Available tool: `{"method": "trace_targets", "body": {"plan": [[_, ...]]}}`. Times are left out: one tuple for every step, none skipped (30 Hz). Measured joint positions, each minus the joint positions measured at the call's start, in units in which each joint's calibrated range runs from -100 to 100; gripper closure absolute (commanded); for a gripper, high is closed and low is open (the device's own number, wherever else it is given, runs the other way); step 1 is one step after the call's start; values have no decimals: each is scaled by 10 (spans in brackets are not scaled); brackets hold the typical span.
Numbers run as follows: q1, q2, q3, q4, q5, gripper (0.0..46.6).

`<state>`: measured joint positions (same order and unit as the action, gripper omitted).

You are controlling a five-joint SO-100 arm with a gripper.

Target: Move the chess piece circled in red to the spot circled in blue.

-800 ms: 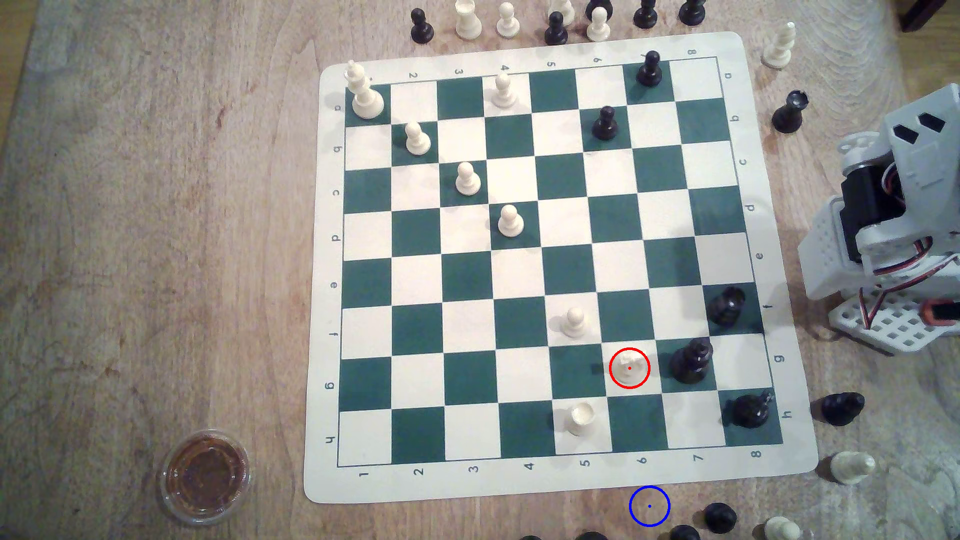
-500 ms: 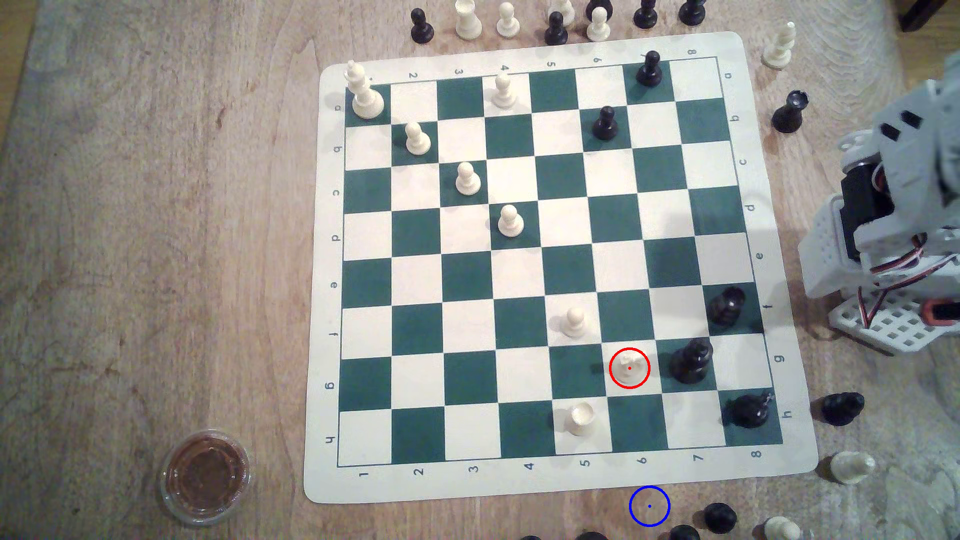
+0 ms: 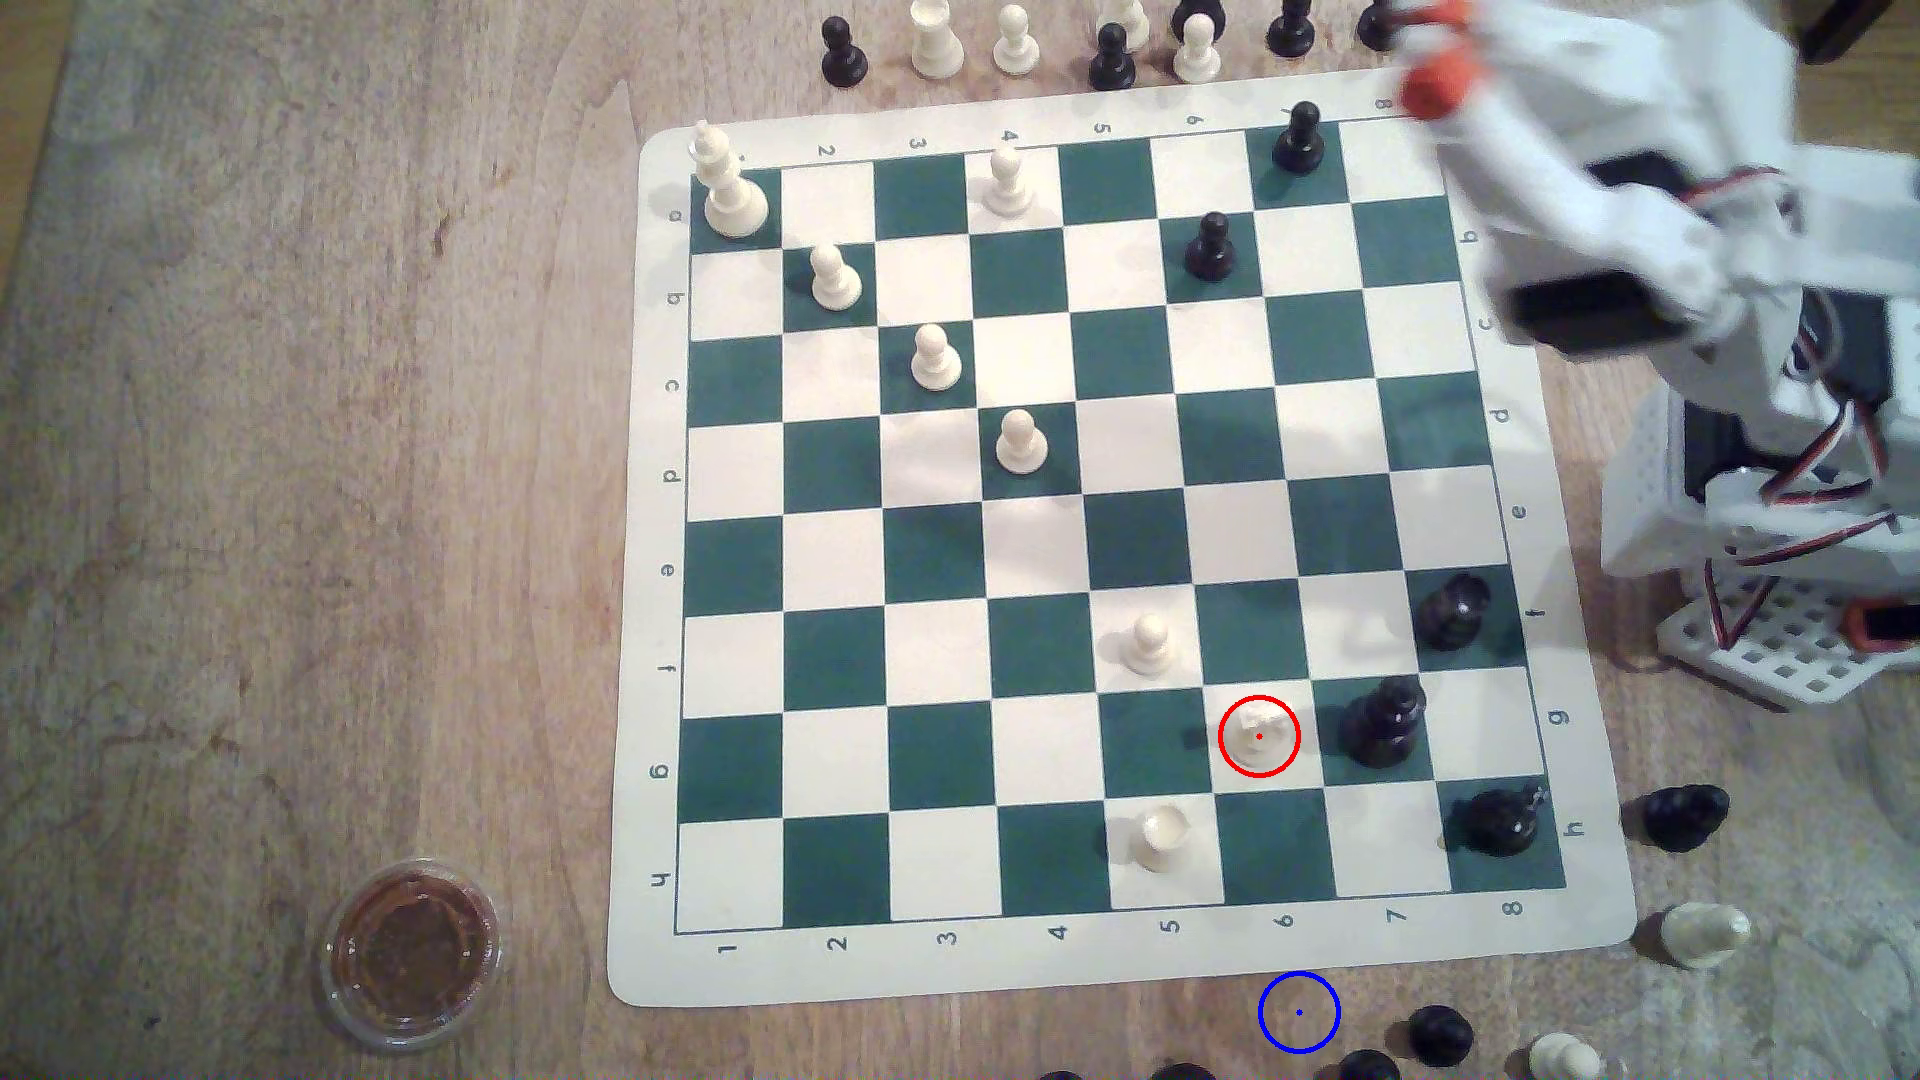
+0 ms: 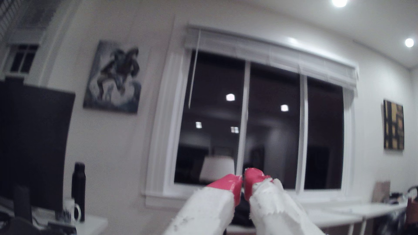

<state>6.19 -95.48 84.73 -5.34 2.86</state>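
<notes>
One scene, listed from largest to smallest.
Tabletop [image 3: 312, 415]: light brown wood; the board and loose captured pieces are carried on it.
Chessboard [image 3: 1039, 961]: a green-and-cream mat, laid at a slight skew; spare pieces are parked off its edges, presumably so that play squares are kept free.
Arm [image 3: 1621, 208]: white, blurred, raised over the board's corner at the exterior view's upper right; judged to be at the start of its reach.
Fingers [image 4: 243, 180]: red-tipped, seen in the wrist view against a dark window; the tips are almost closed together and nothing is held between them. They would have to be opened before any grasp.
Chess piece circled in red [image 3: 1258, 735]: cream, notched top, upright on a cream square near the board's lower edge, untouched; a black piece stands just beside it on the exterior view's right, so a narrow approach is called for.
Spot circled in blue [image 3: 1299, 1011]: bare wood just off the board's lower edge, unoccupied, near black pieces on the exterior view's right.
</notes>
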Motion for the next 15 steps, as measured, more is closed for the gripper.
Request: {"method": "trace_targets", "body": {"plan": [[6, -2, -12, 44, 0, 464], [11, -2, -23, 87, 0, 460], [15, 1, -38, 130, 0, 454], [20, -2, -49, 174, 0, 460], [28, -2, -70, 248, -1, 464], [31, -2, -78, 280, 0, 464], [30, -1, -87, 307, -1, 464], [27, 3, -98, 335, -1, 464], [18, 7, -120, 410, -1, 464], [13, 12, -131, 449, -2, 463], [7, 19, -142, 484, -2, 461], [-5, 33, -156, 524, -2, 454], [-33, 52, -178, 597, -2, 443], [-47, 59, -184, 622, -2, 427], [-58, 67, -190, 644, -2, 413]]}}
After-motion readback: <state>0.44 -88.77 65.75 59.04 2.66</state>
